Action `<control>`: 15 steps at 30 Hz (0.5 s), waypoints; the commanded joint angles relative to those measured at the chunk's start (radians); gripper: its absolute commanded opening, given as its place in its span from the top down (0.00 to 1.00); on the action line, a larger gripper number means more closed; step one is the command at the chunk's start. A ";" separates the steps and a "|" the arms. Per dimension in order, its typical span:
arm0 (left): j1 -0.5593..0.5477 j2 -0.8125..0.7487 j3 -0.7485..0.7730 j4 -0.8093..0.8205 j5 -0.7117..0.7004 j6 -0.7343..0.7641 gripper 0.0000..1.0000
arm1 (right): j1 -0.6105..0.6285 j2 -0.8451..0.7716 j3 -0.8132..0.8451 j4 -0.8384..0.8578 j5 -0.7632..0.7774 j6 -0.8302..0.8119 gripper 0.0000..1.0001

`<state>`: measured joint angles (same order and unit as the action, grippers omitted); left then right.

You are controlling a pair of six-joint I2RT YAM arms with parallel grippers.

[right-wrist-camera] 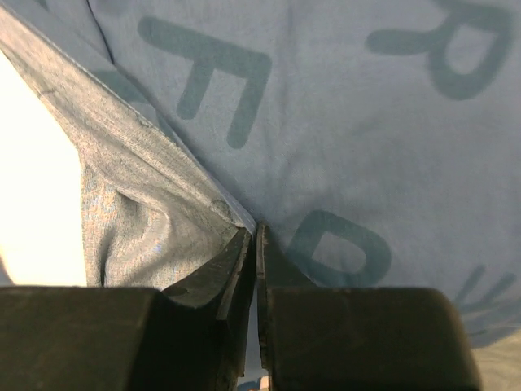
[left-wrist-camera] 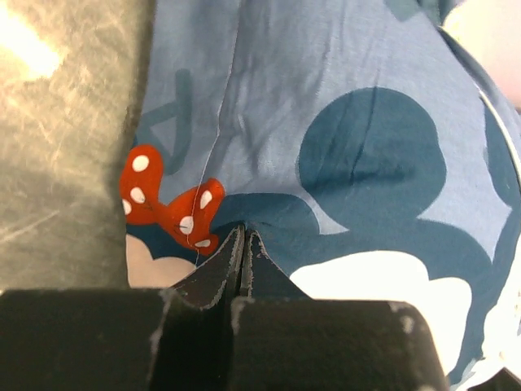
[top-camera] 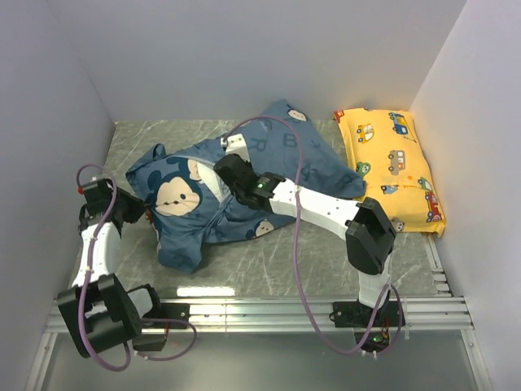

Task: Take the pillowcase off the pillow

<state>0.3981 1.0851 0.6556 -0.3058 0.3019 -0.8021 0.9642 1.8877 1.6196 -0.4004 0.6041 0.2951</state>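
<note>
Fabric of the pillowcase (left-wrist-camera: 366, 163) is pinched between the closed fingers of the left gripper (left-wrist-camera: 242, 236), just beside a red bow (left-wrist-camera: 167, 208), at the near left of the table (top-camera: 269, 257). Farther in, the pillowcase hem is clamped by the right gripper (right-wrist-camera: 254, 236), and the white pillow (right-wrist-camera: 37, 204) is seen beside it at the opening. A yellow pillow (top-camera: 391, 163) is laid at the far right.

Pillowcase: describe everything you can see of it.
The pillowcase is dusty-blue soft fabric printed with cartoon mouse faces, a red spotted bow and letters, plain inside. It lies crumpled on the grey table, with the white pillow showing at its opening. The left end effector and right end effector each pinch it.
</note>
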 commanded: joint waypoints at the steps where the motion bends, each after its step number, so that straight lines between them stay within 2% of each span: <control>1: 0.010 0.044 0.088 0.017 -0.043 0.086 1.00 | -0.053 -0.044 -0.091 0.018 -0.025 0.058 0.91; 3: 0.002 0.044 0.137 -0.002 -0.050 0.122 0.99 | -0.070 -0.058 -0.133 0.073 -0.140 0.075 0.93; 6: -0.031 0.026 0.192 -0.044 -0.076 0.153 0.99 | -0.084 -0.062 -0.193 0.135 -0.210 0.082 0.93; 7: -0.063 0.000 0.202 -0.050 -0.108 0.159 0.93 | -0.087 -0.058 -0.196 0.140 -0.246 0.085 0.94; 9: -0.100 -0.025 0.246 -0.096 -0.168 0.175 0.72 | -0.088 -0.038 -0.188 0.141 -0.273 0.095 0.95; 10: -0.145 -0.034 0.266 -0.116 -0.206 0.181 0.54 | -0.087 -0.033 -0.185 0.144 -0.296 0.098 0.95; 11: -0.166 -0.054 0.286 -0.140 -0.281 0.190 0.47 | -0.090 -0.026 -0.185 0.147 -0.303 0.101 0.96; 12: -0.191 -0.065 0.321 -0.176 -0.299 0.193 0.41 | -0.090 -0.024 -0.184 0.153 -0.314 0.105 0.96; 13: -0.240 -0.077 0.337 -0.193 -0.346 0.193 0.30 | -0.091 -0.021 -0.182 0.158 -0.322 0.108 0.96; 15: -0.284 -0.114 0.367 -0.214 -0.429 0.187 0.24 | -0.093 -0.016 -0.181 0.164 -0.348 0.119 0.98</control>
<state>0.1730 1.0332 0.9478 -0.4614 0.0414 -0.6418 0.8780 1.8374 1.4590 -0.2153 0.3332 0.3836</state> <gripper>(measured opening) 0.734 0.033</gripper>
